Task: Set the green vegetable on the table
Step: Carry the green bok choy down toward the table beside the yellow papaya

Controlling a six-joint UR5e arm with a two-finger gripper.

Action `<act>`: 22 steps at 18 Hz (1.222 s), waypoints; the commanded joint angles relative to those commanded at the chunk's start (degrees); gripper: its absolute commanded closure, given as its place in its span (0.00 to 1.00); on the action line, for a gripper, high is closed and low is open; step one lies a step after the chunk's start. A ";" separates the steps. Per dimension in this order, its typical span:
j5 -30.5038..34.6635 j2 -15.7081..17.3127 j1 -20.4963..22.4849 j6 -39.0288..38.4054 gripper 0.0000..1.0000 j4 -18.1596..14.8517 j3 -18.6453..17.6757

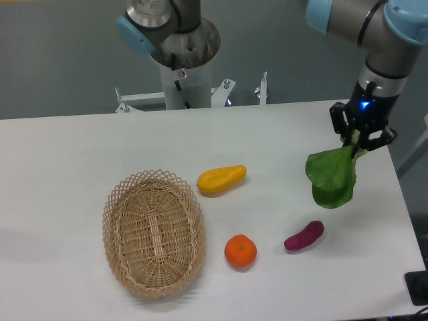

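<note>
Gripper [356,144]: at the right side of the scene, pointing down, fingers closed on the pale stem end of the green vegetable; a small blue light glowing on the wrist just above
Green vegetable [332,177]: hanging from the gripper by its stem, broad dark green leaves drooping down and to the left; seemingly lifted off the surface near the table's right edge, though contact of the lowest leaf tip with the tabletop hard to judge from this view
Table [80,144]: white, matte, filling most of the picture, rounded corner visible at the far right
Wicker basket [153,232]: oval, open weave, lying on the left half of the table near the front edge, nothing visible inside
Yellow fruit [221,179]: elongated, lying on the table just right of and behind the basket, apart from it
Orange [240,251]: round, on the table near the front, just beside the basket's right rim
Purple sweet potato [303,235]: small, lying tilted on the table to the right of the orange, below the hanging leaves and apart from them
Arm base [182,63]: white column behind the far edge of the table, near the middle
</note>
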 joint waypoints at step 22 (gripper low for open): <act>5.96 -1.05 -1.58 1.83 0.79 17.49 -15.29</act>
